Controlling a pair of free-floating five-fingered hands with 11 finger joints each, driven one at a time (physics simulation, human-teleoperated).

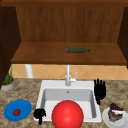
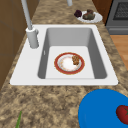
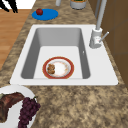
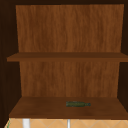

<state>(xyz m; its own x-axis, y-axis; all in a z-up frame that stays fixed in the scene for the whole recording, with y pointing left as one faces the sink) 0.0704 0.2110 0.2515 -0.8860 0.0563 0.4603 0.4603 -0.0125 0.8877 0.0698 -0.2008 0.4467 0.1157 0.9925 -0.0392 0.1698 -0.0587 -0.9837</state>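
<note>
My left hand [image 1: 39, 114] hangs at the sink's front left corner beside the blue plate [image 1: 24, 106], fingers pointing down and holding nothing. In the right side view its fingers [image 3: 9, 5] show at the top left, out over the floor. My right hand [image 1: 100, 90] floats upright over the sink's right rim [image 1: 98, 110] with straight, spread fingers, touching nothing. A red-rimmed white plate [image 3: 58, 68] with a brown bit of food lies flat on the sink floor [image 2: 69, 63]. In the front view a large red round shape [image 1: 67, 115] covers the basin's front.
A tomato [image 1: 16, 112] sits on the blue plate. A white plate [image 1: 106, 118] with meat and grapes stands right of the sink. The faucet [image 1: 68, 78] rises behind the basin. A potted plant [image 1: 8, 83] stands far left. A green bottle [image 4: 78, 104] lies on the cabinet's lower shelf.
</note>
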